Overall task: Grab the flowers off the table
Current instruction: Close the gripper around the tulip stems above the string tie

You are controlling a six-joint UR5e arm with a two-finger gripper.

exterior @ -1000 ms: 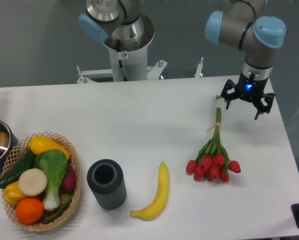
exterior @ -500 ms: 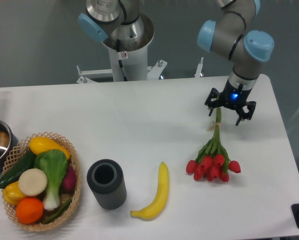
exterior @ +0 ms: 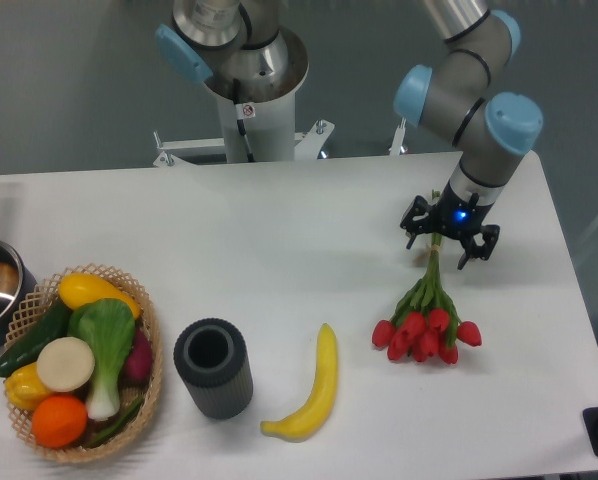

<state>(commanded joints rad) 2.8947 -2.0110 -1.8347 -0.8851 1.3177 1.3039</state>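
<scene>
Your arm: silver-grey tubular links, pale blue caps on the joints, white cylindrical base column with a small round red-and-white sticker and a black cable, black gripper [exterior: 450, 240] with thin splayed fingers, blue light glowing above it

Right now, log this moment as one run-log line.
phase: approach | gripper: open, over stems | tulip bunch: lying on white table, not lifted | banana: untouched

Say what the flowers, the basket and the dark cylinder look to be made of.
Flowers: likely artificial, fabric or plastic; uniform red heads, stiff stems. Basket: woven wicker, tan open weave. Cylinder: dark grey, matte, ribbed side, perhaps plastic or rubber.
</scene>
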